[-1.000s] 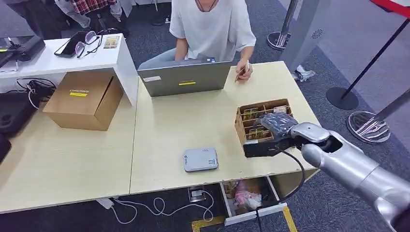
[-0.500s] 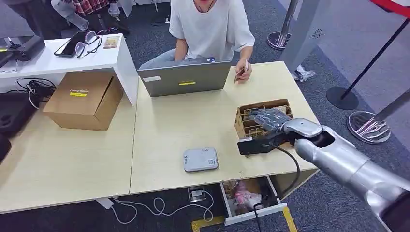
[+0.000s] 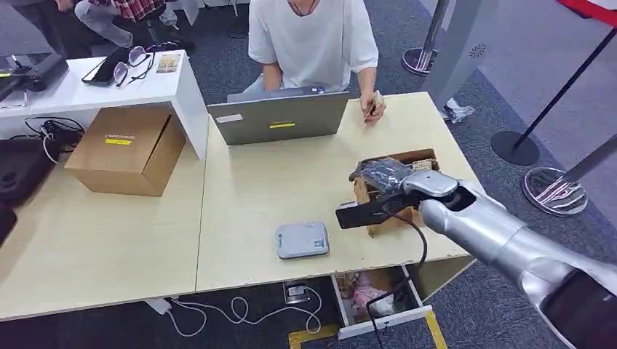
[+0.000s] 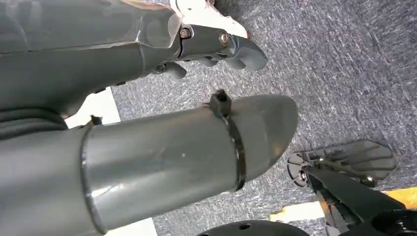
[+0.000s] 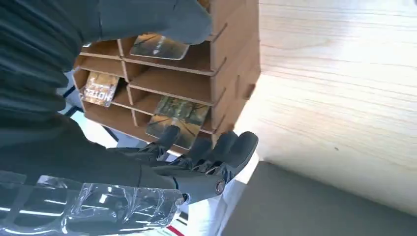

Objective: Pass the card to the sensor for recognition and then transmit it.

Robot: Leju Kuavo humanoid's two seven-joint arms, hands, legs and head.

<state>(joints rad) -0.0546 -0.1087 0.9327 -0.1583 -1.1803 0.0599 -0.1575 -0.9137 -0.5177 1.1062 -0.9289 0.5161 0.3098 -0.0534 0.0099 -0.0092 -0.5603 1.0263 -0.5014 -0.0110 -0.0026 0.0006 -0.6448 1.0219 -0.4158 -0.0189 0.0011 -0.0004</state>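
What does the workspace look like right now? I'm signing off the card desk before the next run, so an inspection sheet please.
Surface: pale wooden table.
Job's things: grey sensor near the front edge; cards in the cardboard card box.
Clutter: laptop, brown carton.
Hands: right hand at the card box, grip unclear; left hand hangs over carpet.
Cables: white cable under the table edge.
Surroundings: person seated behind the laptop; open drawer below.

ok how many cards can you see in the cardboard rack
3 in the rack: one card by the thumb, one by the fingers, one further in. The right hand may hide more.
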